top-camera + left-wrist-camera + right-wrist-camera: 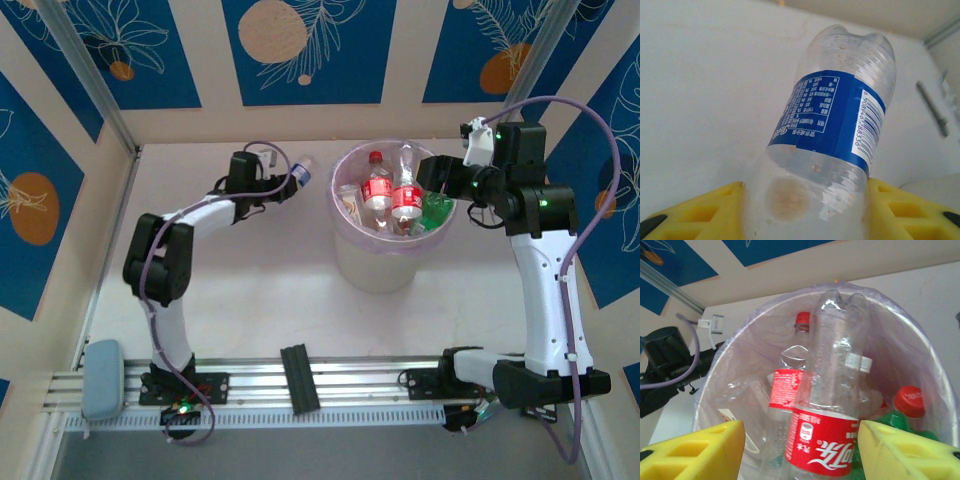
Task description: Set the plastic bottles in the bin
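Bottles in bin: several clear plastic bottles with red labels [378,190] and one green bottle [436,208] lie inside the round cream-white bin with lilac bag [345,245], at the far middle of the table.
Left gripper [283,186]: its yellow fingers [695,212] hold a clear bottle with blue label [832,125], above the table, left of the bin.
Right gripper [432,172]: over the bin's right rim, its yellow fingers [700,452] are part open and hold nothing.

bin [385,262] mid-table, bottles [392,198] inside it, another bottle [301,173] left of bin, strip [299,379] before it
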